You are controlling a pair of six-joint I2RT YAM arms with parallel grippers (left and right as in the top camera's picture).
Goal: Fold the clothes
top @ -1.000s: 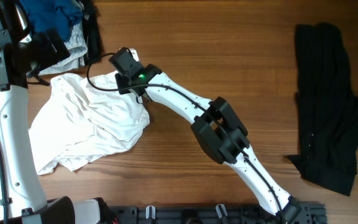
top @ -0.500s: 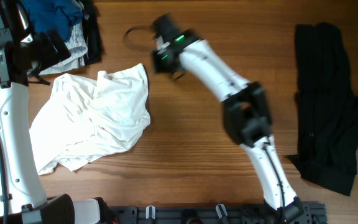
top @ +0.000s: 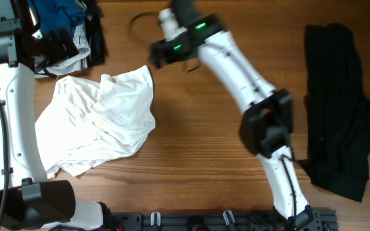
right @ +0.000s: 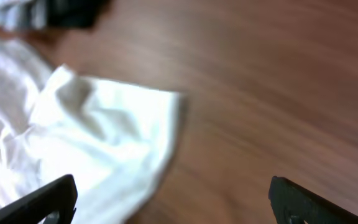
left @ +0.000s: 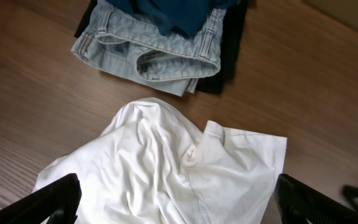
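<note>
The white shirt [top: 95, 122] lies crumpled on the wooden table at the left, its collar towards the far side. It fills the lower half of the left wrist view [left: 166, 168] and the left of the blurred right wrist view [right: 73, 137]. My left gripper [top: 60, 42] hovers over the shirt's far edge, open [left: 179, 208], with nothing between its fingers. My right gripper [top: 156, 54] is off the shirt's far right corner, open [right: 176, 208] and empty, above the shirt's edge and bare wood.
A pile of folded clothes [top: 69, 25] sits at the far left corner, with light jeans [left: 148, 50] under blue cloth and black fabric beneath. A black garment [top: 339, 102] lies spread along the right side. The right arm [top: 249, 83] stretches across the table's middle.
The right gripper has let go of the shirt's far right corner, which it had drawn outwards, and has opened and moved away towards the far side. The left arm shifted slightly.
</note>
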